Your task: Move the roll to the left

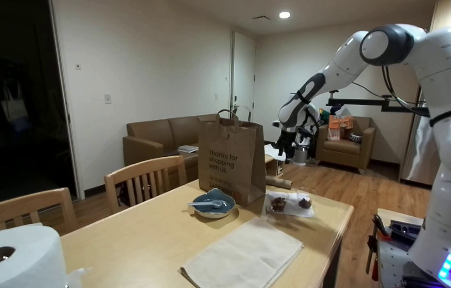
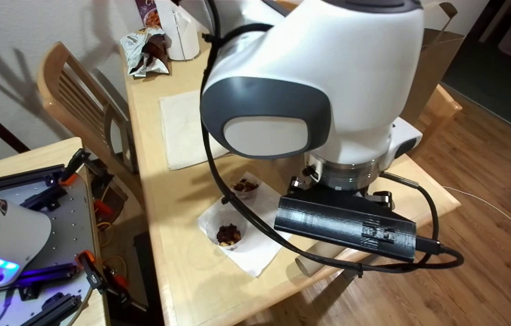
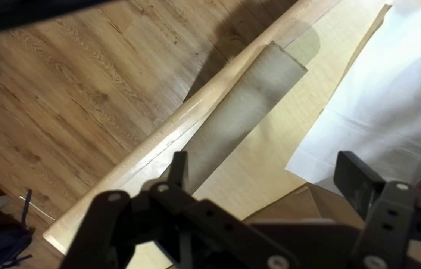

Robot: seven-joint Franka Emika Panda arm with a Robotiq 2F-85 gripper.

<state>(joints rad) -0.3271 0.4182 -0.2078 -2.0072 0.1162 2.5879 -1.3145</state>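
The roll [image 3: 242, 112], a brown tube, lies on the desk [image 1: 129, 240] along an end edge and just inside it. Past that edge is wooden floor [image 3: 83, 93], so its outer side has only a narrow margin. On its inner side a strip of bare desk separates it from a white sheet [image 2: 260, 256]. From the roll's visible end, bare desk runs along the edge toward the corner on the side of the arm's base [image 1: 437, 228]. Its other end, covered by the pincer [image 3: 264, 168] in the wrist view, points toward the opposite corner of that edge.

The pincer is wide open and has hold of nothing. In the wrist view one finger [image 3: 177, 168] stands in front of the roll, the other in front of the sheet; in an exterior view a gap shows between pincer and roll.

Two cups [image 2: 228, 231] stand on the sheet. A bag [image 1: 231, 160] stands upright near the long edge farther from the base, with a bowl [image 1: 214, 215] holding a spoon [image 1: 205, 203] just beside it. A cloth [image 1: 243, 254] lies near the other long edge, a bare margin between. Paper towels [image 1: 17, 260] stand well apart from the roll, toward the opposite end.
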